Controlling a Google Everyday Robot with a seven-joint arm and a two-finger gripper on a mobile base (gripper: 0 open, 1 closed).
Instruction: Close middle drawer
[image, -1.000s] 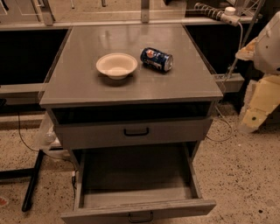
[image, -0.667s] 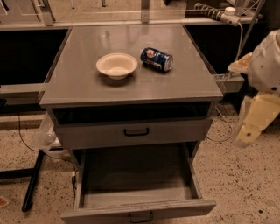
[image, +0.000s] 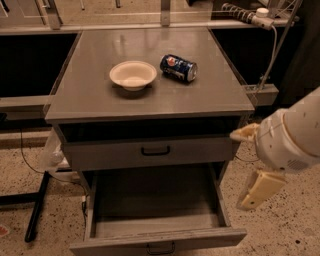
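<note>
Pulled far out, middle drawer (image: 160, 239) — stiff wood, likely sliding easily; best pushed on near front panel. At right, gripper (image: 240, 169) — spread, holding nothing.

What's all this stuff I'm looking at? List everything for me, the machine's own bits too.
cabinet: one, grey, centre.
bowl: one, cream, on the cabinet top, left of the can.
soda can: one, blue, lying on its side on the cabinet top.
top drawer: one, grey with black handle, just under the top.
middle drawer: one, grey, pulled far out, nothing inside.
arm: one, white, right edge.
gripper: one, cream fingers apart, right of the cabinet.
</note>
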